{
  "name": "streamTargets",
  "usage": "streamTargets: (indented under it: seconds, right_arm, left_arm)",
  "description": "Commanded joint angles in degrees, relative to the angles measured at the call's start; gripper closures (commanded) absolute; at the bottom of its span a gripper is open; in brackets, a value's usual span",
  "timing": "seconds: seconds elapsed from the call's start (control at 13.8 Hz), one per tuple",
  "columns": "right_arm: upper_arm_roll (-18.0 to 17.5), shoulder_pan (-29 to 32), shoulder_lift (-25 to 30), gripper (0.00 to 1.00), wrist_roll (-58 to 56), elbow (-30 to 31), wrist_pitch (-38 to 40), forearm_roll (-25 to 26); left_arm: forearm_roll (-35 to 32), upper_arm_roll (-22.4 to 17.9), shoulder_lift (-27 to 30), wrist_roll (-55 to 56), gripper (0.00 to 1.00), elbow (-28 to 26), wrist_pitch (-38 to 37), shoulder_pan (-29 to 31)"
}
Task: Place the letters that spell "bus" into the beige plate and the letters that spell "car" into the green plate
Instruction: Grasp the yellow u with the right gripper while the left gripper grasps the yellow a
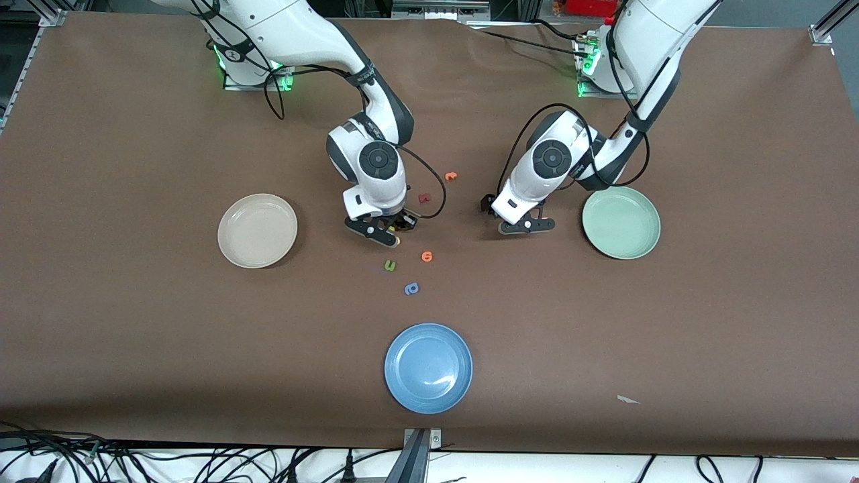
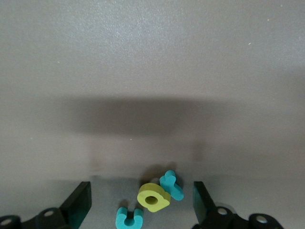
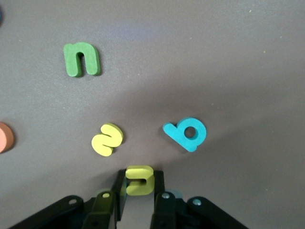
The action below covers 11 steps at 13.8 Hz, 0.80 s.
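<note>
My right gripper [image 3: 139, 180] is shut on the yellow u [image 3: 139, 180], down at the table beside the beige plate [image 1: 258, 230]. The yellow s [image 3: 107, 139] and the teal b [image 3: 186, 134] lie flat just ahead of it. My left gripper [image 2: 141, 199] is open, low over the table beside the green plate [image 1: 621, 222]. The teal c [image 2: 129, 217], yellow a [image 2: 153, 196] and teal r [image 2: 171, 185] lie loose between its fingers [image 2: 78, 202], touching neither. In the front view both hands [image 1: 388, 233] [image 1: 525, 225] hide these letters. Both plates are empty.
A green u-shaped letter [image 1: 390, 265], an orange letter [image 1: 427, 255] and a blue letter [image 1: 411, 288] lie nearer the camera than the right gripper. A dark red letter [image 1: 423, 198] and another orange one [image 1: 451, 176] lie between the arms. A blue plate [image 1: 428, 367] sits nearest the camera.
</note>
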State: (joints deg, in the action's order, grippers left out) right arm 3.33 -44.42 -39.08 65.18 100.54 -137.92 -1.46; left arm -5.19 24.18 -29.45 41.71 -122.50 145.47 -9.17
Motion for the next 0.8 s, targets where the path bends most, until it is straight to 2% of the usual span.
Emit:
streamTargets:
  seconds: [0.0,0.15,0.29,0.58,0.73]
  right_arm:
    - [0.2,-0.1,0.3,0.81,-0.1,-0.3,-0.2,-0.7]
    - [0.4,0.0,2.1,0.81,-0.1,-0.3,0.4,-0.7]
    - [2.3,0.7,6.0,0.81,-0.8,-0.3,7.4,-0.7]
    - [5.6,3.7,12.8,0.82,-15.6,1.1,18.5,-0.8]
    - [9.4,4.0,16.7,0.83,-23.3,5.5,19.2,-0.8]
  left_arm:
    - [-2.3,-0.1,0.0,2.1,0.16,0.5,0.3,-0.5]
    - [-2.3,-0.1,0.1,3.8,0.22,0.5,-0.1,-1.7]
    - [-2.3,-0.1,0.2,4.5,0.29,0.5,-0.2,-2.2]
    - [-2.3,-0.1,0.1,4.8,0.37,0.5,-0.3,-2.9]
    - [-2.3,-0.1,0.1,4.8,0.48,0.5,-0.4,-2.8]
